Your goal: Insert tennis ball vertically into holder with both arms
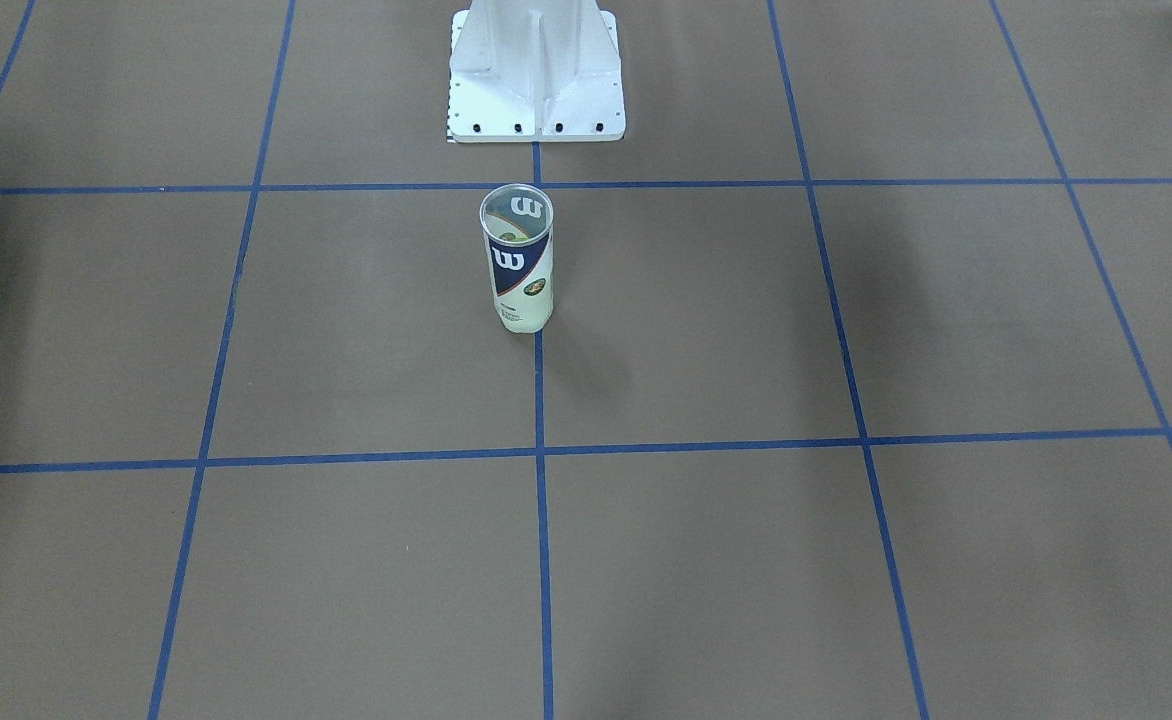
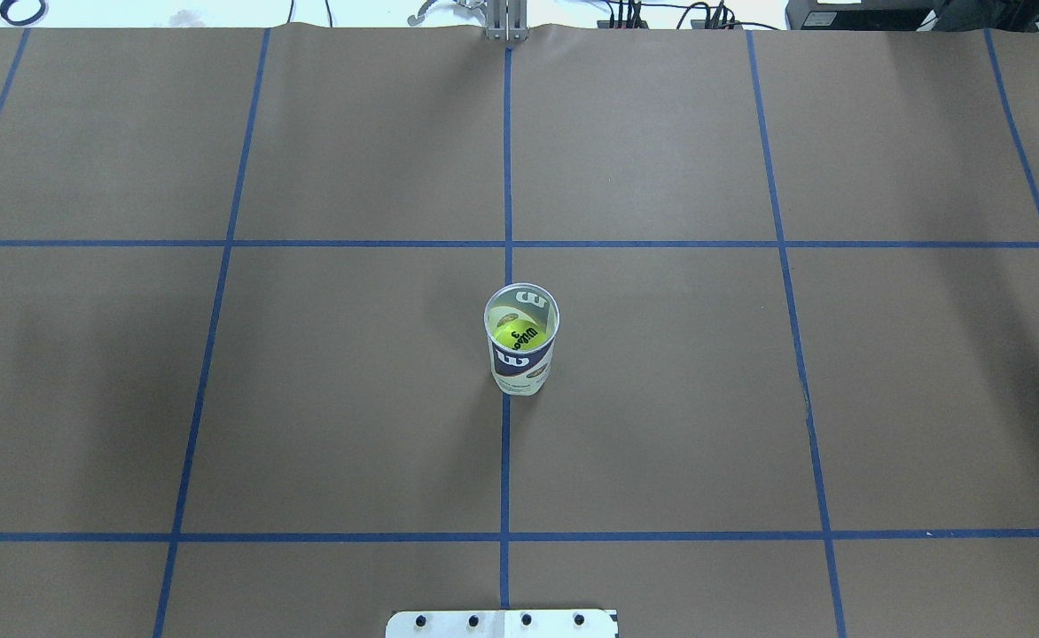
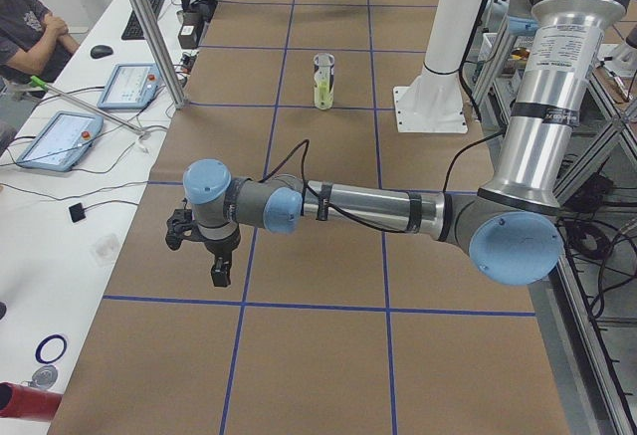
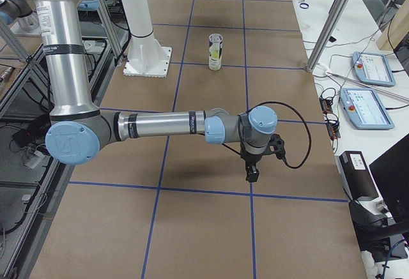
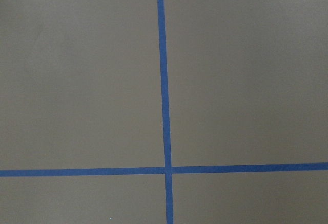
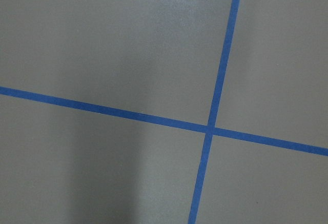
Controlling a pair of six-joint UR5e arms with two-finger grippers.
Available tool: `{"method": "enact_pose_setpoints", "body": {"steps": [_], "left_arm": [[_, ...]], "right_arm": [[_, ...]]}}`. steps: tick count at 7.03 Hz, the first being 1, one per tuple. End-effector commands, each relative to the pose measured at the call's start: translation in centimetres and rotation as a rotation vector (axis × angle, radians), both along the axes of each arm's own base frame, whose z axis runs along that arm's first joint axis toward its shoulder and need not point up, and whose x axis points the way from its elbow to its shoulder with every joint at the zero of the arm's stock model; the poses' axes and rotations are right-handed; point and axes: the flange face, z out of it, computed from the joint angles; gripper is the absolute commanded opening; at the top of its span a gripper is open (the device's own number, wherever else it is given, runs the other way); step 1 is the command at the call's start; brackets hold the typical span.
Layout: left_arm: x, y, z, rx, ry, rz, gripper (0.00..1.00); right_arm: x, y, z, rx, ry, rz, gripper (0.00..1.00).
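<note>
The ball (image 2: 519,335) sits inside the upright can (image 2: 524,370). My left gripper (image 3: 219,276) and right gripper (image 4: 252,175) hang well apart from it; spread or pressed together, I cannot tell.

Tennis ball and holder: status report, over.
Arms parked: left gripper and right gripper far from holder, open or shut unreadable. Holder upright, tennis ball inside. No obstruction seen around it.
</note>
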Motion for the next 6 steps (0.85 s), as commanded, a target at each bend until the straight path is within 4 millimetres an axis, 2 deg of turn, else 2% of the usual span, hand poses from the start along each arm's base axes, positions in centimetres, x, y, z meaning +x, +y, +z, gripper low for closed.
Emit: {"method": "enact_pose_setpoints", "body": {"steps": [1,2,3,4,5,6], "left_arm": [[-4.3,1.8,0.3,-0.179,0.048,-0.077,0.99],[-4.2,5.5,0.8,-0.172,0.04,-0.075,0.99],[-4.3,7.3,0.6,-0.146,0.014,-0.07,1.0],[-4.3,8.1,0.2,-0.102,0.009,-0.07,1.0],[-4.2,8.7,0.7,-0.083,0.009,-0.071,1.0],[-4.2,10.0,1.9,-0.1,0.014,-0.069,1.0]], "right_arm": [[1.0,0.0,0.0,-0.026,0.003,-0.009,0.99],[2.5,0.6,-0.2,-0.025,-0.008,0.018,0.99],[2.5,0.9,0.2,-0.032,-0.006,0.017,0.99],[2.7,1.6,0.7,-0.042,-0.005,0.022,0.99],[2.9,3.3,1.0,-0.043,-0.005,0.023,0.99],[3.0,5.8,1.3,-0.043,0.004,0.021,0.99]]}}
